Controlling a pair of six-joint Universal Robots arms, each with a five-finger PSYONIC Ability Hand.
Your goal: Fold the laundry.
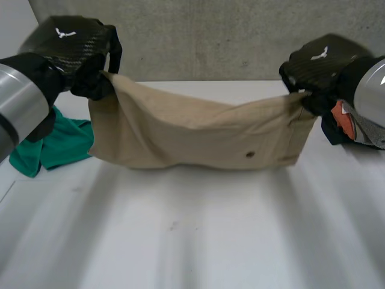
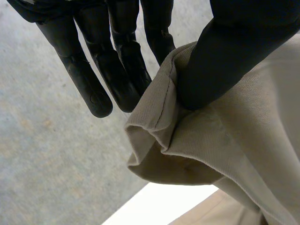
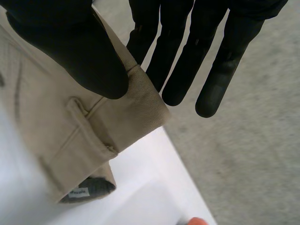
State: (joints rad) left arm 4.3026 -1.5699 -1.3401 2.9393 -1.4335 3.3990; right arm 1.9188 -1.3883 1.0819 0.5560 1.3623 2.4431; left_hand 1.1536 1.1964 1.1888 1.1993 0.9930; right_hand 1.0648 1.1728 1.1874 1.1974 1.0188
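The left hand and right hand each pinch one end of the beige trousers, which sag over the table. A green cloth lies at their nine o'clock, orange-grey clothes at three.

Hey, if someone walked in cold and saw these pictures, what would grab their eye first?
A beige garment is stretched between the two black hands over the white table, sagging in the middle. The left hand pinches one end and the right hand pinches the waistband end, each between thumb and fingers. A green cloth lies bunched on the table by the left arm, and orange and grey clothes lie by the right arm.
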